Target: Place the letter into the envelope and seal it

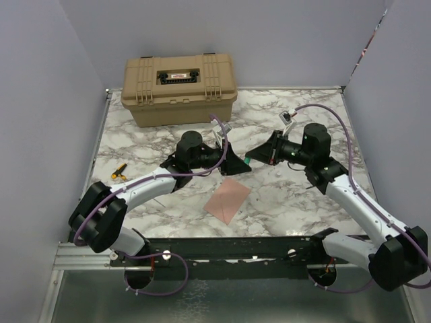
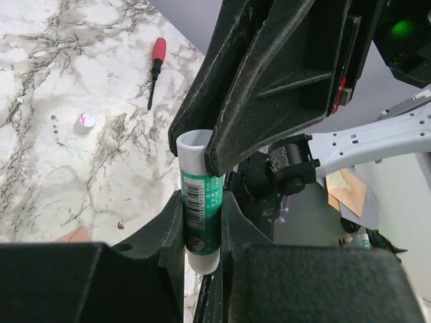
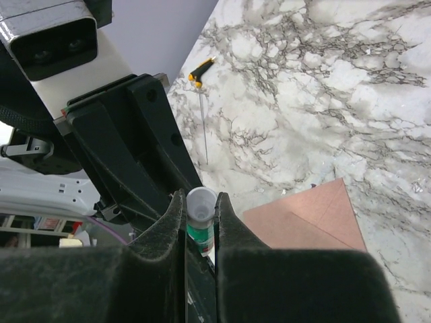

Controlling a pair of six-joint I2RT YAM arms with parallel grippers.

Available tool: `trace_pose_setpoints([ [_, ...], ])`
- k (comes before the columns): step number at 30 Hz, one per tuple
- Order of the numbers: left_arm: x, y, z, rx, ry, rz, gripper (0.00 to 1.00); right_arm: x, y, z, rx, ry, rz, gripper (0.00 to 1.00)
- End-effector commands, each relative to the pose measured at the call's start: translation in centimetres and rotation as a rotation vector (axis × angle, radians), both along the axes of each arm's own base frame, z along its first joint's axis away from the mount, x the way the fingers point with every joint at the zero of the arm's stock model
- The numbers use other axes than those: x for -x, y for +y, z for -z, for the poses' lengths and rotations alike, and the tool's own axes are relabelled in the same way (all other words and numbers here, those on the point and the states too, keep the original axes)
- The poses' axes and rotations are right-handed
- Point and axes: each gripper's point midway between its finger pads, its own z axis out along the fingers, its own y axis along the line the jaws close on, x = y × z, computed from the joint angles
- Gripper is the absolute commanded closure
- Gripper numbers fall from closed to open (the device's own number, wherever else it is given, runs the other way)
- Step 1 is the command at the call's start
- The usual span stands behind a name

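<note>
Now left fingers (image 2: 163, 232) and right fingers (image 3: 170, 225) clamp glue stick (image 2: 201, 202); envelope (image 1: 227, 200) lies diagonally

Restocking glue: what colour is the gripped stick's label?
Green, on the white glue stick; left wrist view shows it best.

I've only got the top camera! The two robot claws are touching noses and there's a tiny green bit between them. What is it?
Observer: It's a glue stick, green with white ends. The left wrist view shows the left gripper clamped on its green body.
Operator: What's the other claw doing?
Observer: The right wrist view shows the right gripper closed around one white end.
Operator: Is the pink envelope just plain?
Observer: Not quite. The right wrist view shows a diagonal fold line across it, and it lies flat on the marble table.
</note>
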Motion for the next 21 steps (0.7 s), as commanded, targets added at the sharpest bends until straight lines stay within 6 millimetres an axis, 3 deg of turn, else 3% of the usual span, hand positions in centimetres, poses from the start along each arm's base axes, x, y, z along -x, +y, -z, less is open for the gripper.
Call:
trace_pose_setpoints([
  [1,0.8,0.2,-2.8,0.047,-0.109,0.026,1.0,-1.1,0.3,-0.6,-0.021,0.01,0.027,0.98],
  [5,-1.5,0.6,-2.4,0.01,-0.138,-0.099,1.0,-3.6,-0.6,0.2,-0.024,0.082,0.188,1.0],
  [11,-6.1,1.4,0.5,-0.147,-0.133,-0.316,1.0,-7.2,-2.0,1.4,0.03,0.243,0.414,1.0],
  [14,-7.4,1.9,1.5,-0.207,-0.129,-0.375,1.0,-7.8,-2.3,2.3,0.076,0.286,0.443,1.0],
  [17,-6.7,1.4,1.5,-0.212,-0.113,-0.32,1.0,-7.4,-1.6,1.3,0.079,0.175,0.347,1.0],
  [21,-3.3,-0.1,0.0,-0.146,-0.073,-0.108,1.0,-5.2,-0.1,-1.5,0.097,-0.114,0.107,1.0],
])
